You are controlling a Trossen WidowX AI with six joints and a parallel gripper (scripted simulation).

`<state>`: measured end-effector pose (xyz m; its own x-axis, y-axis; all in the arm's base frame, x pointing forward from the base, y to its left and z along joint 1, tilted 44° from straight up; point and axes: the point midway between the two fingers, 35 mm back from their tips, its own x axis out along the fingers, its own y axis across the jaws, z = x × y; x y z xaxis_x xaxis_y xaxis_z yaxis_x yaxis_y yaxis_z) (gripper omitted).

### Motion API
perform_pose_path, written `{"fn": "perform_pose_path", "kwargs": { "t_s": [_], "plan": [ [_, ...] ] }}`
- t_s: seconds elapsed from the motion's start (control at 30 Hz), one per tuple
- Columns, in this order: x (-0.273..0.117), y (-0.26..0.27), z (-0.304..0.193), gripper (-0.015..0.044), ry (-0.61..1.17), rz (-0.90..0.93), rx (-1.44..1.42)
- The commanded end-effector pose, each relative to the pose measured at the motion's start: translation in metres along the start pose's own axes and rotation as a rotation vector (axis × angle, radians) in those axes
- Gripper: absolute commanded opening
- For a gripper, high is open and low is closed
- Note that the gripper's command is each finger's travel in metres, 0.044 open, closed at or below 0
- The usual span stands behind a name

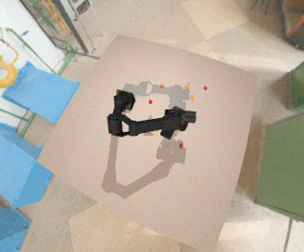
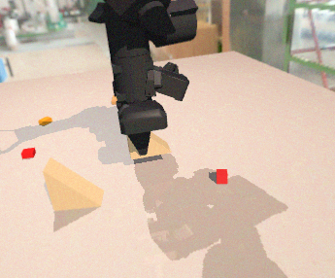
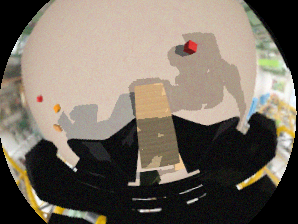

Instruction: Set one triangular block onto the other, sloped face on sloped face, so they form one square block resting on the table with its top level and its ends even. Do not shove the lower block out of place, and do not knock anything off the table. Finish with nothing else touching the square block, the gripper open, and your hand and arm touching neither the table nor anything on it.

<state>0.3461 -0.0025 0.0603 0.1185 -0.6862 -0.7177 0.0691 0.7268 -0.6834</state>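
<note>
My gripper [image 2: 143, 150] [image 3: 152, 117] points down and is shut on a tan triangular block [image 2: 158, 146] [image 3: 149, 100], one finger on each side. A dark strip of shadow shows just below the block's lower edge in the exterior view; the block looks at or slightly above the table. The other tan triangular block [image 2: 74, 193] stands apart on the table, nearer the exterior camera, its sloped face upward and falling to the right. In the top view the arm hides the held block and the fingertips, and partly hides the other block [image 1: 154, 133].
A red cube [image 1: 181, 146] [image 2: 221, 176] [image 3: 190, 47] lies near the held block. Another red piece [image 1: 150, 101] [image 2: 28, 153] lies beyond the free block. Orange pieces [image 1: 161, 85] [image 2: 46, 121] and a red piece [image 1: 205, 88] [image 3: 40, 99] lie farther off on the table [image 1: 213, 176].
</note>
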Motion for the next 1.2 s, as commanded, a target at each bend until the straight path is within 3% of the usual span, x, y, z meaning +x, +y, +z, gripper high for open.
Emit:
{"fn": "perform_pose_path", "kwargs": {
  "t_s": [0.0,1.17],
  "plan": [
    [0.0001,0.0000,0.0001,0.0000,0.000,0.002,-0.096],
    [0.0001,-0.0013,0.0008,0.0000,0.000,0.004,-1.013]
  ]
}}
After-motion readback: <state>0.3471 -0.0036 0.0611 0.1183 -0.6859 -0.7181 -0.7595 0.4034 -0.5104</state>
